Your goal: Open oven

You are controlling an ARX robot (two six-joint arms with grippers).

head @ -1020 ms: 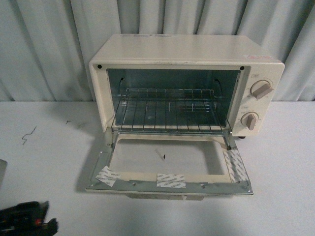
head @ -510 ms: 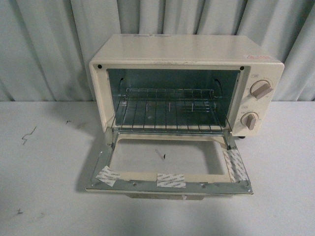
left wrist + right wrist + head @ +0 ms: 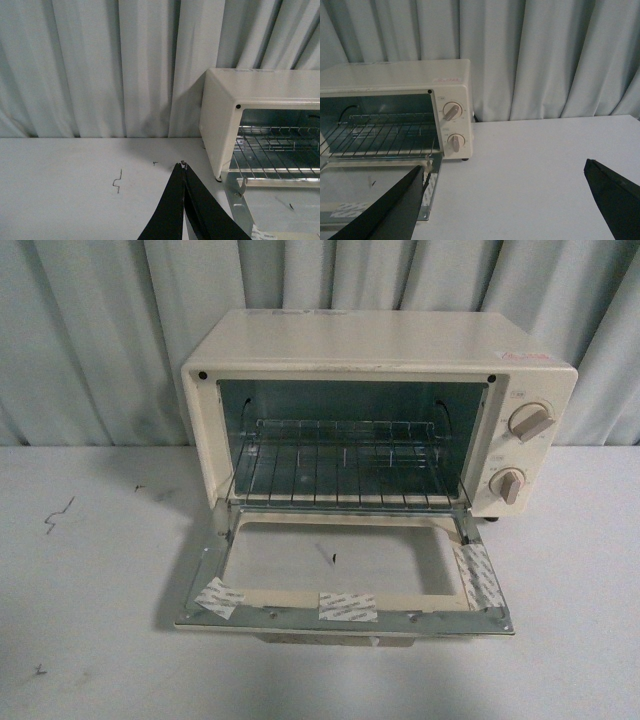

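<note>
The cream-white oven point(image 3: 380, 350) stands at the back of the white table with its drop-down door point(image 3: 345, 610) lying flat and open. The wire rack point(image 3: 345, 465) shows inside, and two beige knobs point(image 3: 528, 422) sit on its right panel. Neither gripper is in the front view. In the left wrist view my left gripper point(image 3: 183, 166) is shut and empty, to the left of the oven point(image 3: 220, 115) and apart from it. In the right wrist view my right gripper point(image 3: 505, 167) is open wide and empty, to the right of the oven point(image 3: 395, 77) and its door point(image 3: 427, 200).
Grey pleated curtains point(image 3: 90, 330) hang close behind the table. White tape patches point(image 3: 347, 607) stick to the door's inner frame. Small dark scratch marks point(image 3: 58, 512) show on the tabletop point(image 3: 90, 640) left of the oven.
A dark part of the left arm at the bottom left of the front view one second ago has gone out of view. The oven and its open door have not moved.
</note>
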